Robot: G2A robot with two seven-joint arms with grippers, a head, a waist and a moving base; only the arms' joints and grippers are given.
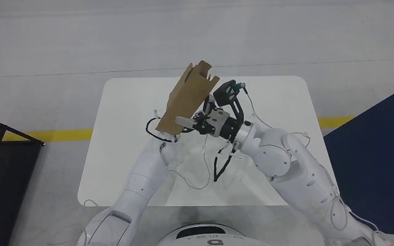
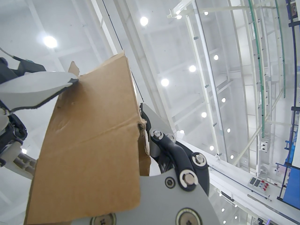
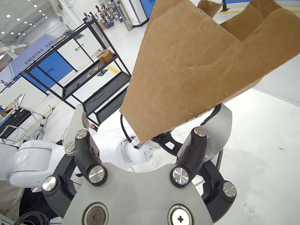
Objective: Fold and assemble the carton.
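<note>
Carton [image 1: 188,98]: lower end hidden, clamped by left gripper [image 1: 166,132]; brown corrugated card, creased, flaps ragged. Right gripper [image 3: 150,108] spread wide, touching carton's edge.

**Desk:** How many cartons are in the shot?

**Photographer:** One carton [image 1: 188,98], brown cardboard. There is one white table [image 1: 277,98] as well.

**Desk:** And the robot's limbs?

**Photographer:** Two: one left arm [image 1: 141,181] and one right arm [image 1: 289,157]. Two grippers likewise, one left gripper [image 1: 167,130] and one right gripper [image 3: 150,115]. The right one shows two fingers.

**Desk:** Anything in the background worth a count?

**Photographer:** One yellow floor line [image 1: 61,134] and one black shelf rack [image 3: 103,104].
</note>
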